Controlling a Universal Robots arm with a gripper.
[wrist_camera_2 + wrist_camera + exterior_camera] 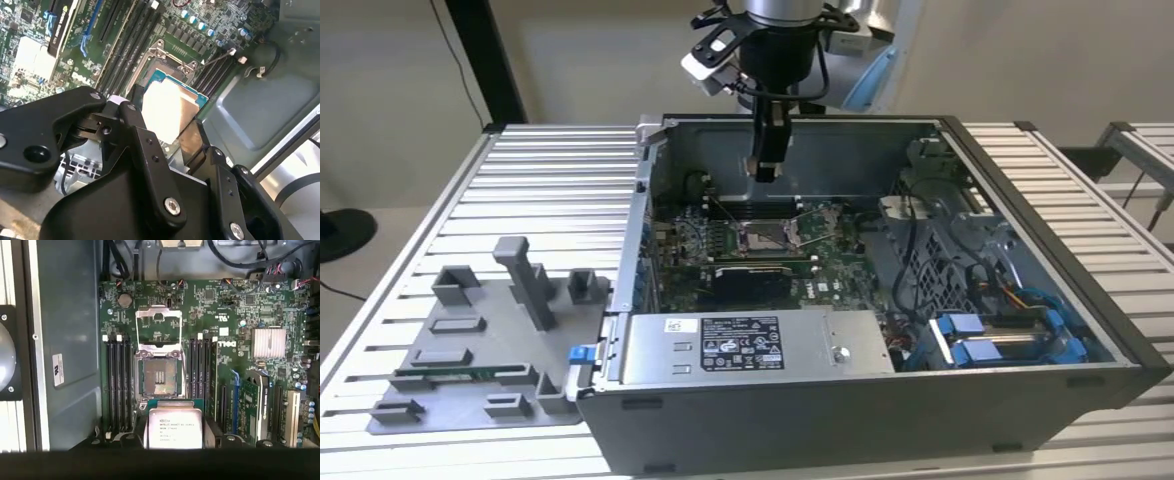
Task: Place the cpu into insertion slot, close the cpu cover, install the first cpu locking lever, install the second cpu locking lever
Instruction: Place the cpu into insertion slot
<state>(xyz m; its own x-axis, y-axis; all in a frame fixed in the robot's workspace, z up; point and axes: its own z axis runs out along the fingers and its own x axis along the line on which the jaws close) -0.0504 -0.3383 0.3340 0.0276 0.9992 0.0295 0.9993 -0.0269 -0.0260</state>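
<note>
My gripper (767, 170) hangs inside the open computer case, shut on the cpu (165, 107). Its two black fingers (134, 120) press on opposite edges of the chip. In the first wrist view the cpu (175, 427) shows its silvery top face. It is held in the air, just short of the insertion slot (159, 376). The slot (765, 237) lies bare on the green board with its dark centre showing. The cpu cover (157, 325) is flipped open and lies back beyond the slot. A thin metal lever (219, 58) stands raised beside the slot (170, 60).
Black memory slots (117, 385) flank the slot on both sides. A silvery heat sink (269, 342) and expansion cards sit further along the board. The grey power supply (740, 343), blue cable parts (987, 340) and case walls (643, 200) hem the board in. A grey fixture plate (480, 340) lies on the table.
</note>
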